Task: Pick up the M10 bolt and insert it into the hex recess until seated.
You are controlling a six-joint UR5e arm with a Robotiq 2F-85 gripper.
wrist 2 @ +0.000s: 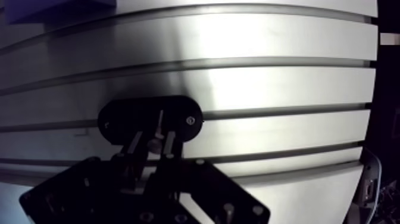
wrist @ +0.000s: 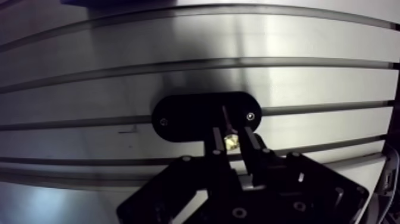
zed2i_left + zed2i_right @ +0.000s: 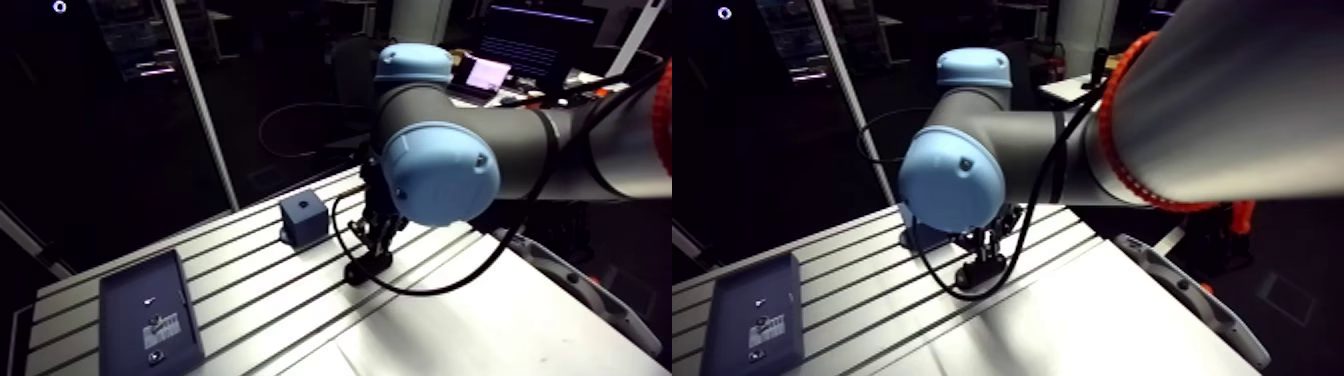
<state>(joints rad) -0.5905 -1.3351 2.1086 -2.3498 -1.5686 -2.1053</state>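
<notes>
Being pinched between the fingertips of the black two-finger gripper (image 2: 233,139) is a small metal bolt w/ a brassy-glinting head (image 2: 231,143). The fingers (image 2: 216,142) are being pressed onto it, only a narrow gap apart, w/ nothing else in hold. The bolt's thin shank is being pointed out ahead of the fingertips, over a black oval plate w/ a screw near each end (image 2: 190,116). Whether the tip is touching that plate cannot be told, and no hex recess can be made out in the wrist view. The plate is being carried flat on the slotted aluminium table (image 2: 178,77), across one of its grooves. In the arm view the gripper is being hung approx. upright over the plate. A blue cube-shaped block (image 3: 305,218) is being shown near it, and a dark blue flat rectangular tray (image 3: 150,312) well apart, twd. the table's other end.
</notes>
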